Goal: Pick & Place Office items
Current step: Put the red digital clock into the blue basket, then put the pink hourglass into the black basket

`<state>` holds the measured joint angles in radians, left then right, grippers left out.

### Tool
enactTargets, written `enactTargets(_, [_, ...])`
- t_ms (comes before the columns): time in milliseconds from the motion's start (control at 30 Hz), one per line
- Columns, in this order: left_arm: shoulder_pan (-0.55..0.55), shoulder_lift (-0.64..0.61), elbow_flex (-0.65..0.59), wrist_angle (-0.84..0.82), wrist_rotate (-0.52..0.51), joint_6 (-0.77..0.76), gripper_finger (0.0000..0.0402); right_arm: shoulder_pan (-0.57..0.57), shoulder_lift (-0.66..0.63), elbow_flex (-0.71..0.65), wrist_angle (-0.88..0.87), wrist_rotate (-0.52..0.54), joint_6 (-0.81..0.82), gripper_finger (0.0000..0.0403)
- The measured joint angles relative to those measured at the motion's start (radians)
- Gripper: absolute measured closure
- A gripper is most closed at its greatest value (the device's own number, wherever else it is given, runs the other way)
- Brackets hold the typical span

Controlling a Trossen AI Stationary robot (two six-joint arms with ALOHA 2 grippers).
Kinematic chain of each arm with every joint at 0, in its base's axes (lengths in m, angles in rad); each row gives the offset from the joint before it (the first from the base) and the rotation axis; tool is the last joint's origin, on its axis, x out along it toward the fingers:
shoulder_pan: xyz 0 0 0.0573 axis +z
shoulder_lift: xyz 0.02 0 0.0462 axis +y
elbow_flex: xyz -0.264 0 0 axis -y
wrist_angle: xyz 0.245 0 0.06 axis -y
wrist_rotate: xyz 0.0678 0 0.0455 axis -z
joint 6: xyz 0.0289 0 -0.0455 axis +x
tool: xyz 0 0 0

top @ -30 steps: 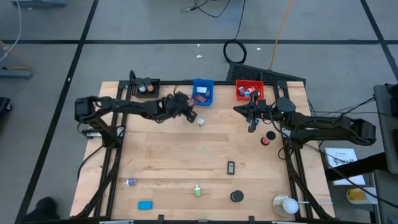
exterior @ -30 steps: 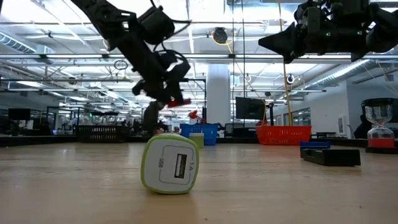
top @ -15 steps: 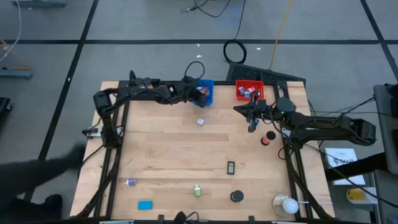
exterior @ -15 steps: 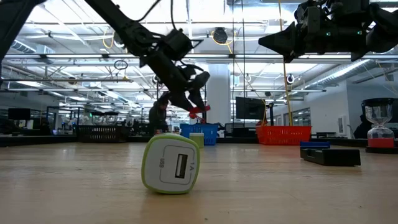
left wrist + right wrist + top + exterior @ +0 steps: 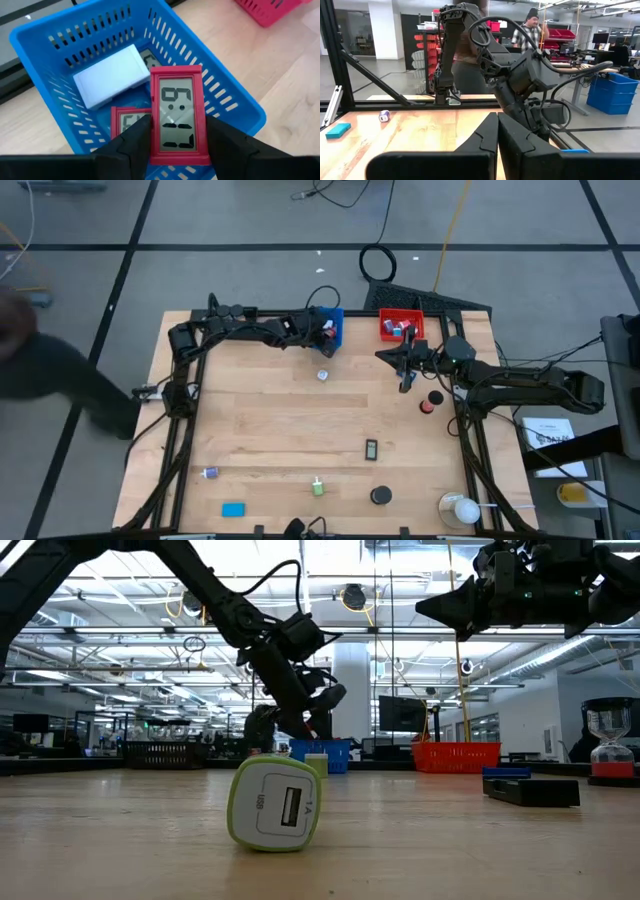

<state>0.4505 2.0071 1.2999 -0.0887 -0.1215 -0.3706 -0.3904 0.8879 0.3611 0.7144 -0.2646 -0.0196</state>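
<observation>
The left gripper (image 5: 175,145) held a red clock (image 5: 178,120) over the blue bin (image 5: 50,40); the right gripper (image 5: 497,135) waited shut. Released tilted, the clock might catch the rim and tip out.

A big industrial lab: a wooden bench (image 5: 300,430) on grey floor, open ceiling, far shelving (image 5: 427,50), a person (image 5: 530,30) standing.

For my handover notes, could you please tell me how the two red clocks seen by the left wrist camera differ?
The held red clock sits between the left gripper jaws above the blue bin; the second red clock lies inside it. The held one's display shows fully; the second's is partly hidden. Both have red frames and grey digit displays.
</observation>
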Motion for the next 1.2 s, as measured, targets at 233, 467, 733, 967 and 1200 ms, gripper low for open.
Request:
enactTargets(233, [-0.001, 0.000, 0.000, 0.002, 0.014, 0.004, 0.0186, 0.000, 0.000, 0.000, 0.000, 0.000, 0.000, 0.0403])
enactTargets(467, [-0.002, -0.037, 0.000, -0.023, 0.038, 0.044, 0.0139, 0.000, 0.000, 0.000, -0.004, 0.000, 0.000, 0.0403])
enactTargets(733, [-0.065, -0.188, -0.086, -0.029, -0.140, 0.168, 0.0257, 0.000, 0.000, 0.000, -0.019, 0.000, -0.010, 0.0403])
enactTargets(967, [-0.109, -0.373, -0.417, 0.330, 0.004, 0.321, 0.0391, 0.000, 0.000, 0.000, -0.029, 0.000, -0.011, 0.0403])
enactTargets(1200, [-0.130, -0.563, -0.611, 0.461, 0.037, 0.273, 0.0361, 0.000, 0.003, 0.000, -0.026, 0.000, -0.011, 0.0403])
